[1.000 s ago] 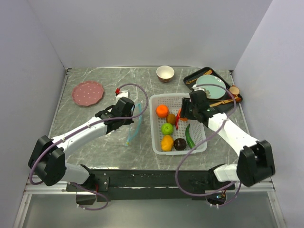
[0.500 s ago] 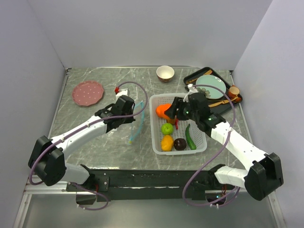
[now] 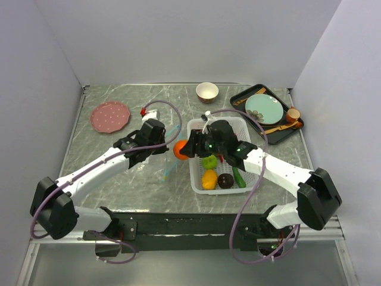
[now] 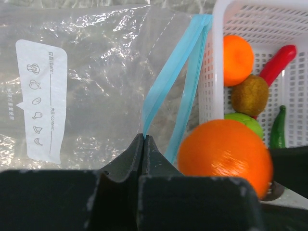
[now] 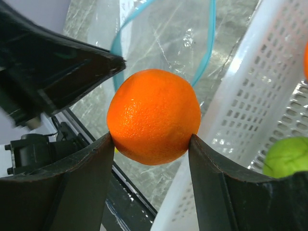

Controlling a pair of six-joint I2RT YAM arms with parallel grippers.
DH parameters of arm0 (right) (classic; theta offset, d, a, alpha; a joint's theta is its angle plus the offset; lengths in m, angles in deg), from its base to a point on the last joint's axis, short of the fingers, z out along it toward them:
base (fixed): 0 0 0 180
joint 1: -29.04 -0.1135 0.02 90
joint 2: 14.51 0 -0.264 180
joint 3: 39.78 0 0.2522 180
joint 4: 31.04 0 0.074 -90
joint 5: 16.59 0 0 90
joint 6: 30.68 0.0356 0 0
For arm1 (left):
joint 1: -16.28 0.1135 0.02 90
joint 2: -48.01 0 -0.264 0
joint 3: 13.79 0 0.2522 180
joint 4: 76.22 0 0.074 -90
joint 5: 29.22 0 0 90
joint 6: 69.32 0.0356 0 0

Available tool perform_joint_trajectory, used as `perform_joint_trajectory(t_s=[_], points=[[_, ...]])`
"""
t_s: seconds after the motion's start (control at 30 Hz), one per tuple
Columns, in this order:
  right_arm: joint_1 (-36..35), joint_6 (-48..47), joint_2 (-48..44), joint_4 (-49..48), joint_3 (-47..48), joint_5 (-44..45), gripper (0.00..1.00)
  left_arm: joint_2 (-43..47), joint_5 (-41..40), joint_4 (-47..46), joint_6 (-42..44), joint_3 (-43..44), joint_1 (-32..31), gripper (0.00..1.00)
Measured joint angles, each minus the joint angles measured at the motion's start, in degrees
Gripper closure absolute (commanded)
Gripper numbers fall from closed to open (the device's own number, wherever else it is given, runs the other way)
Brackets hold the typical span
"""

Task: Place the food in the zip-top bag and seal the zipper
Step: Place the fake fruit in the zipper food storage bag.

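Note:
The zip-top bag (image 4: pixel 96 82) is clear plastic with a white label; its teal zipper (image 4: pixel 166 79) gapes open. My left gripper (image 4: pixel 144 138) is shut on the near zipper strip, holding the mouth up beside the white basket (image 3: pixel 196 179). My right gripper (image 5: pixel 151 139) grips an orange (image 5: pixel 154 115) and holds it just in front of the bag mouth (image 5: pixel 211 43), left of the basket. In the basket lie another orange (image 4: pixel 237 58), a kiwi (image 4: pixel 250 95), a green apple (image 3: pixel 209 161), a yellow fruit (image 3: pixel 209 179), a dark fruit (image 3: pixel 225 180), a red chili (image 4: pixel 278 65) and a green pepper (image 3: pixel 239 177).
A pink plate (image 3: pixel 110 115) lies at the back left and a small bowl (image 3: pixel 206 91) at the back centre. A black tray (image 3: pixel 284 134) with a teal plate, wooden utensils and a small cup sits at the back right. Grey walls close three sides.
My right gripper lifted the orange out of the basket and carried it left over the basket's edge to the bag mouth. The left gripper kept its hold on the zipper, shifting slightly.

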Motion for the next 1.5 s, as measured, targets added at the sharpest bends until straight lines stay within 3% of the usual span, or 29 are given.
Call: perform_joint_trajectory(t_s=[0.6,0.83,0.97,1.03,1.23,1.5], points=[[-3.2,0.4,9.9,-1.0,8.8,0.7,0.68,5.7,0.1,1.8,0.0,0.3,0.4,0.98],[-4.4,-1.7,15.7,1.9,15.8,1.8,0.63,8.0,1.1,2.7,0.0,0.3,0.3,0.99],[-4.7,-3.1,18.5,3.3,19.3,1.7,0.55,8.9,1.3,3.7,-0.2,0.3,0.3,0.98],[-4.8,-3.6,19.3,3.5,20.0,1.5,0.41,9.4,1.3,4.2,-0.6,0.3,0.3,0.98],[-5.1,-5.1,19.4,4.1,20.4,1.2,0.16,10.7,-0.9,6.9,-2.0,1.3,0.3,0.98],[-5.2,-5.0,10.2,3.1,15.1,2.2,0.12,10.7,-4.9,8.8,-2.8,2.9,0.7,0.98]])
